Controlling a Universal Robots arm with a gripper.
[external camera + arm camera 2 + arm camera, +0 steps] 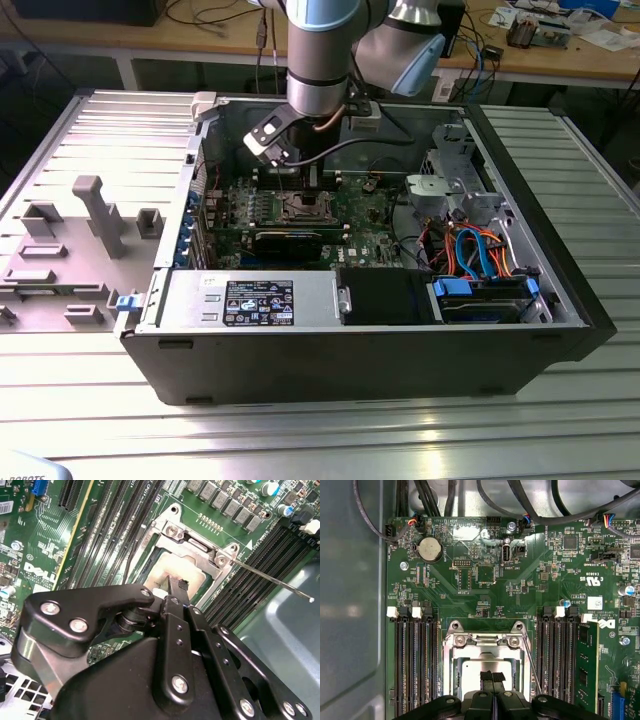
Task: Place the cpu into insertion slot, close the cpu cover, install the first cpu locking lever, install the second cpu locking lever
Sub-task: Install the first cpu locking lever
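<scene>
Cpu (474, 669) lies in the insertion slot (310, 208), framed by the cpu cover (485, 651), fingers (487, 681) closed empty over it.

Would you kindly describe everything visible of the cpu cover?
The cpu cover is a thin silver metal frame with a large square cut-out showing the pale top of the cpu. It seems to lie flat, closed around it, with two screws along one edge and a thin lever rod beside it. The end effector, shut, hangs over the cut-out; whether it touches is unclear.
</scene>
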